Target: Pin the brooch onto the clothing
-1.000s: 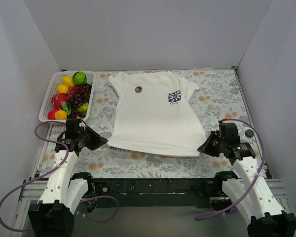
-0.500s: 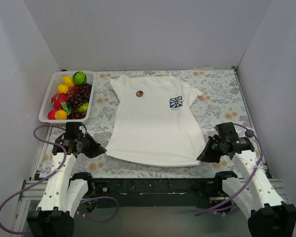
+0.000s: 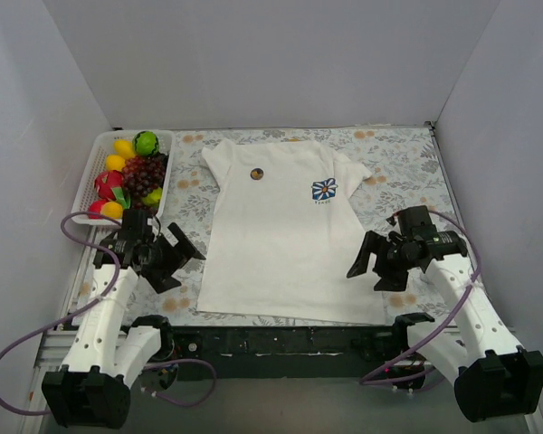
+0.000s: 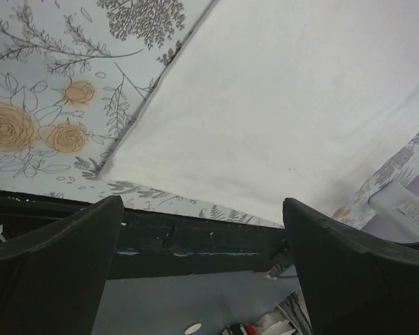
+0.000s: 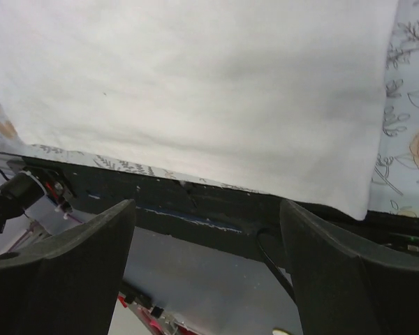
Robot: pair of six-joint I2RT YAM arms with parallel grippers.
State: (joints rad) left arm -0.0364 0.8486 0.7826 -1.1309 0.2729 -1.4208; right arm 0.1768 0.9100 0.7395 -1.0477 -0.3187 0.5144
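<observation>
My left pincer and right pincer are wide open and empty; the shirt looks floppy, so I'd pinch the tiny brooch by its edge.

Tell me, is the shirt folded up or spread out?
Spread out. The shirt lies flat on the cloth, both sleeves out, with the brooch and logo showing.

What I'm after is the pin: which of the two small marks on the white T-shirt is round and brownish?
The brownish-gold disc brooch, left in the top view; the other is a square blue-and-white logo.
</observation>
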